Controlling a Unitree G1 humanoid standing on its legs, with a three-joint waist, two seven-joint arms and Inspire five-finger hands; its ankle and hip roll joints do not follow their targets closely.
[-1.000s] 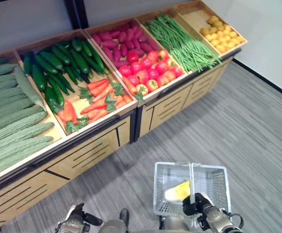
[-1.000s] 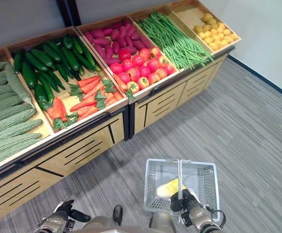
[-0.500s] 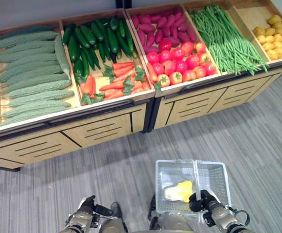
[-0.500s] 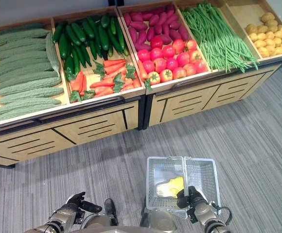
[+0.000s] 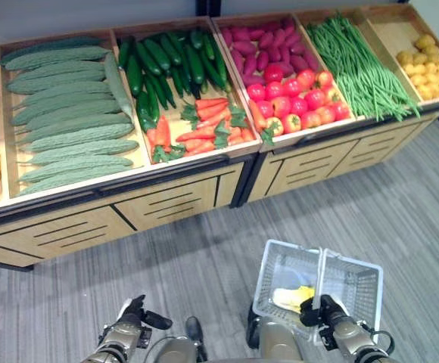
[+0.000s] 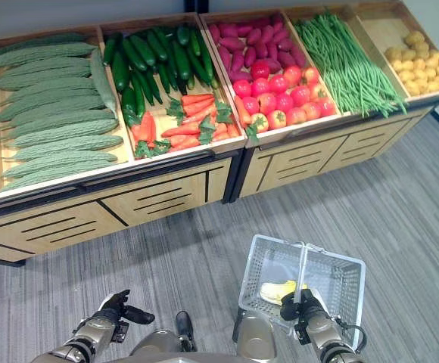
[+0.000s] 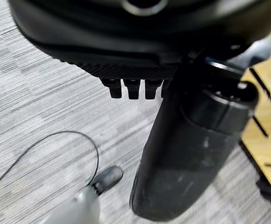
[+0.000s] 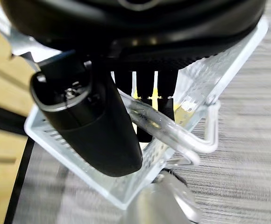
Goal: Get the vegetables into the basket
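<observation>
Across the far side of the grey striped floor (image 5: 401, 227) runs a long pale wooden produce stand (image 5: 174, 208) with slatted drawer fronts. Its compartments hold, from the robot's left, pale green bumpy bitter gourds (image 5: 64, 113), dark green cucumbers (image 5: 170, 64) above orange carrots with green tops (image 5: 200, 132), purple sweet potatoes (image 5: 261, 49) above red tomatoes (image 5: 299, 98), long green beans (image 5: 359, 64), and small yellow potatoes (image 5: 431, 68). Near the robot, well apart from the stand, hangs a white plastic shopping basket (image 6: 340, 268) holding a yellow vegetable (image 6: 278, 290). The right hand (image 6: 301, 308) has its fingers and thumb curled around the basket's clear handle (image 8: 173, 133), carrying it. The left hand (image 6: 112, 310) hangs low beside the body, fingers open with nothing in them, thumb sticking out.
</observation>
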